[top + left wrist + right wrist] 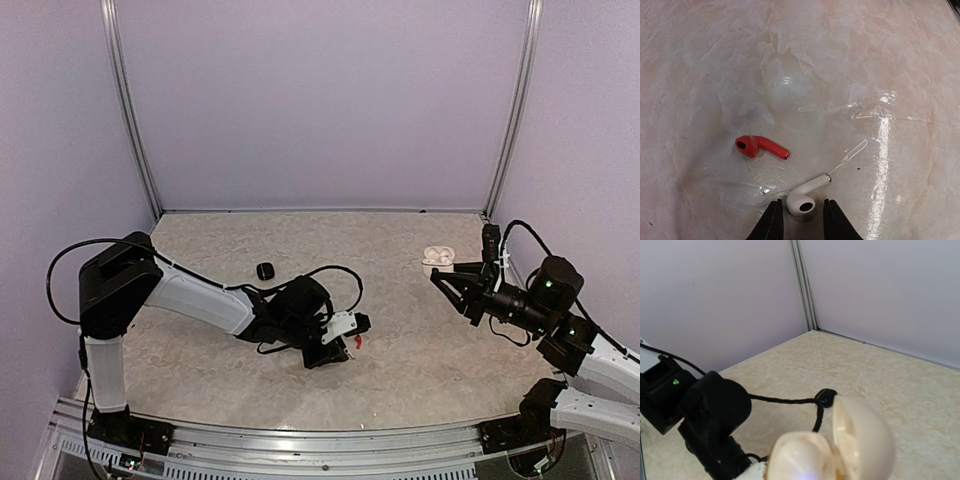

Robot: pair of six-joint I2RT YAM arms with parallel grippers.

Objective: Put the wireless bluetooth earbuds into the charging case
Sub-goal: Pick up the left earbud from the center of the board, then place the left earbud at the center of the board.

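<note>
Beige marbled table (400, 230), with lavender walls on three sides. Close to the table's near edge, about midway along it, the left gripper (801, 210) sits low over the surface. Its black fingertips (774, 222) are parted only a little. The white bud (807, 194) lies on the table with its round head between those tips. A thin gap shows on each side, so the jaws stand around the bud without pinching it. Its stem points away from the gripper, up and to the right in the wrist view.

Just beyond it, and not touching it, the red bud (761, 146) lies flat on the table with its stem toward the right. From above it shows as a red speck at the gripper's tip.

Farther back, left of the table's middle, the black case (264, 271) sits alone, well apart from both buds.

Toward the right edge, the right gripper (440, 270) is closed on the white case (835, 450), whose lid is swung open. In the right wrist view the case fills the bottom of the frame and hides the fingers. It is too blurred there to tell what lies inside. This case is well apart from the two buds by the left gripper.
</note>
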